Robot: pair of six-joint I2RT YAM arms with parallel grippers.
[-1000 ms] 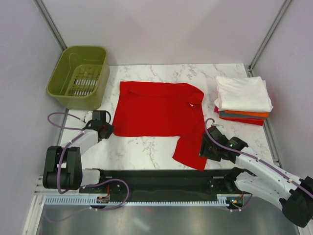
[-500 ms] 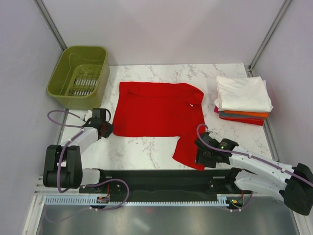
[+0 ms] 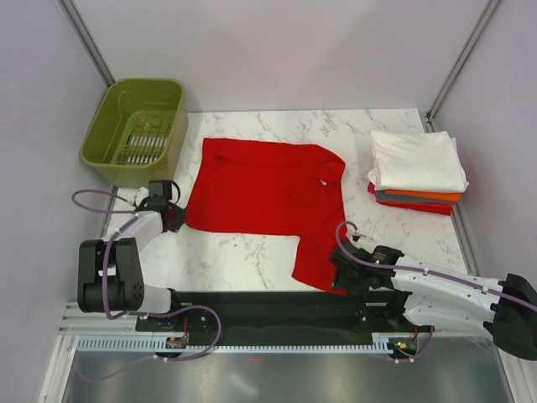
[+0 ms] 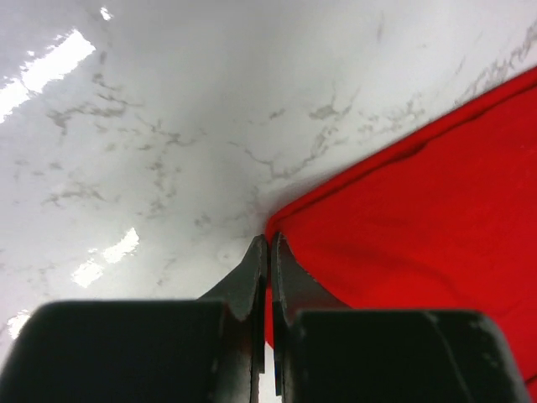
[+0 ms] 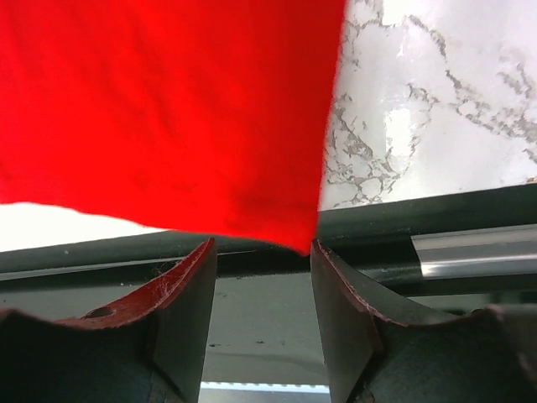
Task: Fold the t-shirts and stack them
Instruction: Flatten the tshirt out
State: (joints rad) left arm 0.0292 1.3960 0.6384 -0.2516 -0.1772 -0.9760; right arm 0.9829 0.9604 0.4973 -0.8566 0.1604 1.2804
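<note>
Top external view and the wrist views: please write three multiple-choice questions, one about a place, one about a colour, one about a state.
1. Where is the folded stack?
A) on the right side of the table
B) on the left side
C) at the near edge, between the arms

2. What colour is the stack's top shirt?
A) grey
B) white
C) orange

3. How is the right gripper?
A) shut on nothing
B) shut on the stack
C) open, at the red t-shirt hem

Key:
1 A, it lies by the right edge.
2 B, white cloth covers the orange and grey layers.
3 C, the right wrist view shows a gap between the jaws, with the hem corner just ahead.
</note>
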